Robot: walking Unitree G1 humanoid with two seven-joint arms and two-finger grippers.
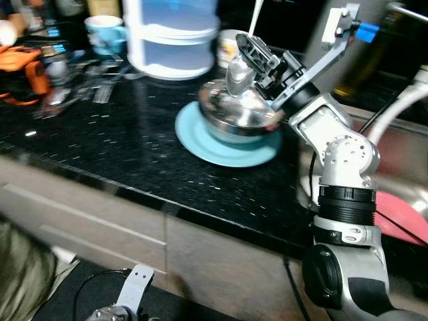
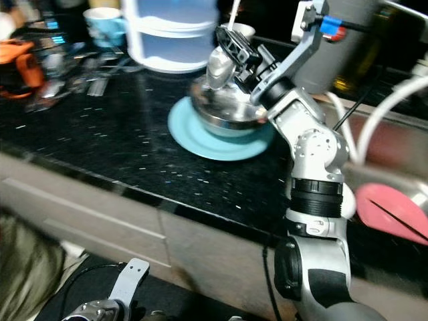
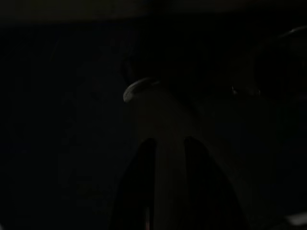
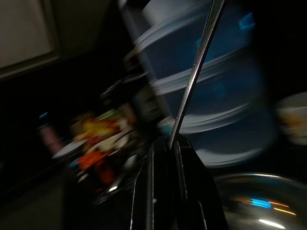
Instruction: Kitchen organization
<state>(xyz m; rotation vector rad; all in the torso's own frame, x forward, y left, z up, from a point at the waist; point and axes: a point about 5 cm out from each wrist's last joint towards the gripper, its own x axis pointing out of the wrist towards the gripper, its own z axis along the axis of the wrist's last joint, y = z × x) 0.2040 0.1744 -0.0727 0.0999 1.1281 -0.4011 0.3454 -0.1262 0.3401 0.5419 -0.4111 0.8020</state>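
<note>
Steel ladle (image 1: pixel 239 75) between right gripper (image 1: pixel 249 41) jaws (over bowl (image 1: pixel 235 118))

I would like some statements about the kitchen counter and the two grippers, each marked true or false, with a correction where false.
1. The steel bowl stands on the light blue plate. True.
2. The right gripper is shut on a thin metal utensil above the bowl. True.
3. The plate lies in the sink. False: it lies on the black countertop.
4. The blue mug stands inside the bowl. False: it stands apart, at the back of the counter, left of the white tiered container.
5. The left gripper holds the plate. False: its wrist view is dark, with no plate in it.
</note>
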